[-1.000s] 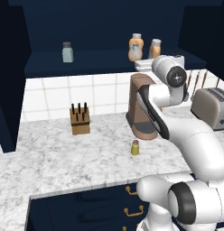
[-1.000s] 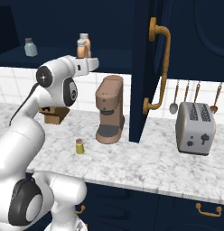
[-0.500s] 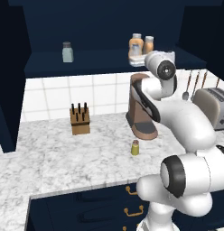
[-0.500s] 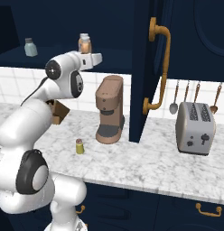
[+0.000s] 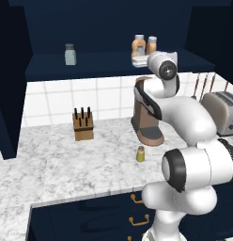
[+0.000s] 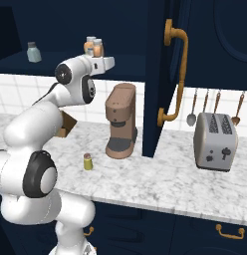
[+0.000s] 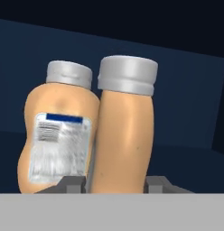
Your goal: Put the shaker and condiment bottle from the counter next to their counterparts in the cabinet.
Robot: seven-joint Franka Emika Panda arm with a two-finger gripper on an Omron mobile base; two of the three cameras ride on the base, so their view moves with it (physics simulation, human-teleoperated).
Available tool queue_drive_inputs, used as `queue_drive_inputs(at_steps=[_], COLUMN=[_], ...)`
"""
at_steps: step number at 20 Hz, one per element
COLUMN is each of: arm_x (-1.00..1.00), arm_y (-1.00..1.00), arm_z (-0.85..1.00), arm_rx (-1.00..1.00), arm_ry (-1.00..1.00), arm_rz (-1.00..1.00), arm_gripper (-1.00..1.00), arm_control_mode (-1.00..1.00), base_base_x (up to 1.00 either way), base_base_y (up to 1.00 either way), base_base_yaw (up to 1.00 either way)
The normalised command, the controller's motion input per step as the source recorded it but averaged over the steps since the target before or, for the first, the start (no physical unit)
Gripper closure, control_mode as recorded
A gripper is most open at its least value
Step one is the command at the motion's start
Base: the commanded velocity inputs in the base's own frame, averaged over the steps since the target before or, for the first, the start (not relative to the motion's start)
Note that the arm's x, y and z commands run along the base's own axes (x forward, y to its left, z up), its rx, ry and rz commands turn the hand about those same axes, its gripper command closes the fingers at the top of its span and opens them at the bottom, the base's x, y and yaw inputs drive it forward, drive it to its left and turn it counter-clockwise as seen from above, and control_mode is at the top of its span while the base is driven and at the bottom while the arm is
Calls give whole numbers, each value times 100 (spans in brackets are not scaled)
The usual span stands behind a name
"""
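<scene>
While the tool (image 7: pixel 114 182) is clenched on the condiment bottle (image 7: pixel 125 131), it's up in the cabinet (image 5: pixel 109 28) recess, right beside the bulbous orange bottle (image 7: pixel 57 135); shaker (image 5: pixel 140 154) on counter (image 5: pixel 66 164) nr coffee machine (image 5: pixel 145 115).

Setting: a rendered home kitchen, where I worked over a marble-look counter (image 5: pixel 62 164) backed by white wall tiles (image 5: pixel 109 96). Around me stood a brown coffee machine (image 6: pixel 120 127), a silver toaster (image 6: pixel 212 141) and a wooden knife block (image 5: pixel 83 125). Utensils (image 6: pixel 215 107) hung beside a navy cabinet (image 6: pixel 160 60) with brass handles.
</scene>
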Motion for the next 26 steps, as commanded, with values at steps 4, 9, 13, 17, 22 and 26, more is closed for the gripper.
queue_drive_inputs(at_steps=[4,9,13,17,22,26], arm_x=[16,10,-4,-24,-69,-83], arm_y=[18,2,0,0,0,0], arm_z=[-31,-11,0,0,0,0], arm_rx=[0,0,0,0,0,0], arm_ry=[0,0,0,-3,-14,-12], arm_rz=[0,0,0,0,0,0], arm_gripper=[-100,-100,-100,-100,-100,-100], arm_control_mode=[-100,-100,-100,-100,-100,-100], base_base_x=[0,0,0,0,0,0], base_base_y=[0,0,0,0,0,0], base_base_yaw=[0,0,0,0,0,0])
